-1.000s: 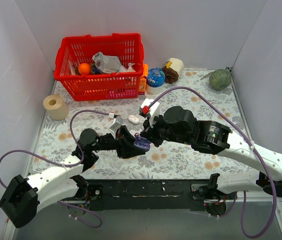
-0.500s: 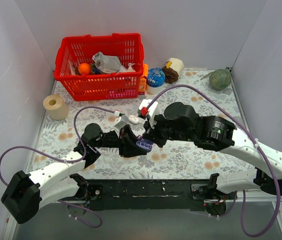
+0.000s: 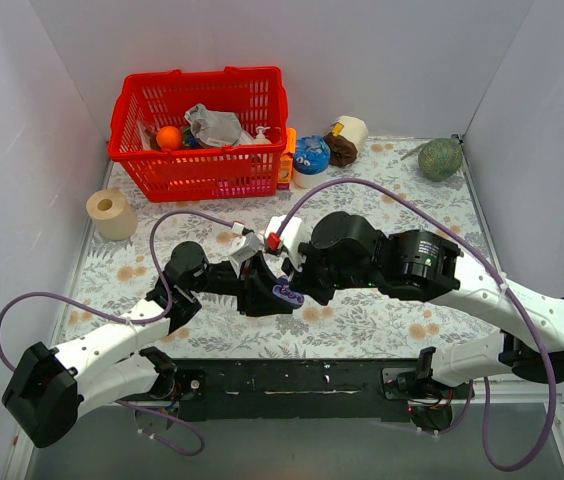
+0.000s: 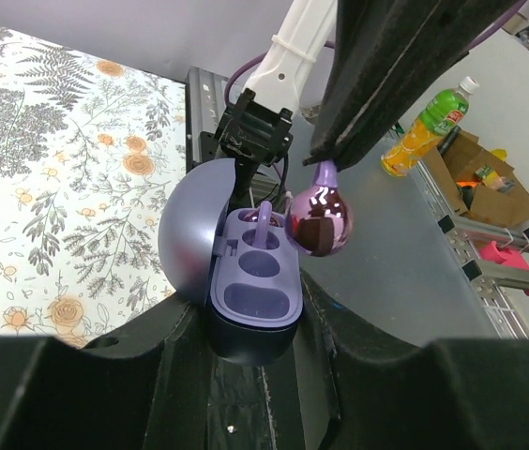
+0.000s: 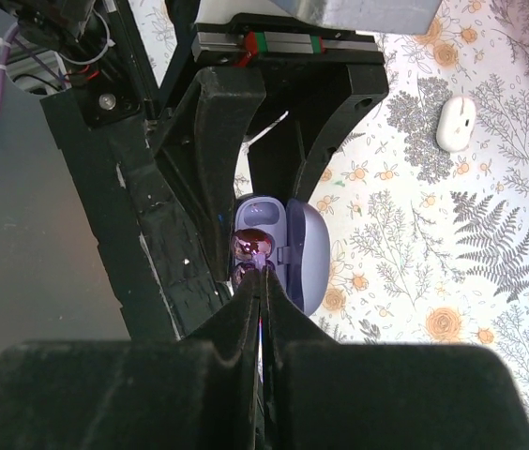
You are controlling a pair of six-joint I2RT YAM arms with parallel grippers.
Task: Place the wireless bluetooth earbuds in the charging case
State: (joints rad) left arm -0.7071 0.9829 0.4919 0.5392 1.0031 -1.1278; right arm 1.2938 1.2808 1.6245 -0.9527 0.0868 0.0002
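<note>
My left gripper [image 4: 255, 323] is shut on the base of the open lavender charging case [image 4: 246, 281], holding it above the table with its lid swung left. My right gripper [image 5: 263, 272] is shut on the stem of a shiny purple earbud [image 4: 319, 220]. It holds the bud just over the case's far right edge, and the bud also shows in the right wrist view [image 5: 252, 246]. A second purple bud [image 5: 239, 274] lies in the case's far slot, partly hidden. The near slot [image 4: 253, 302] is empty. In the top view both grippers meet at the case [image 3: 284, 293].
A small white oval object [image 5: 455, 123] lies on the floral mat beyond the case. A red basket [image 3: 202, 130] stands at the back left, a paper roll [image 3: 112, 213] at the left edge, a blue-white ball [image 3: 311, 155] and a round green object [image 3: 440, 158] at the back.
My right arm has moved slightly and kept the earbud over the open case. My left gripper has shifted slightly right with the case.
</note>
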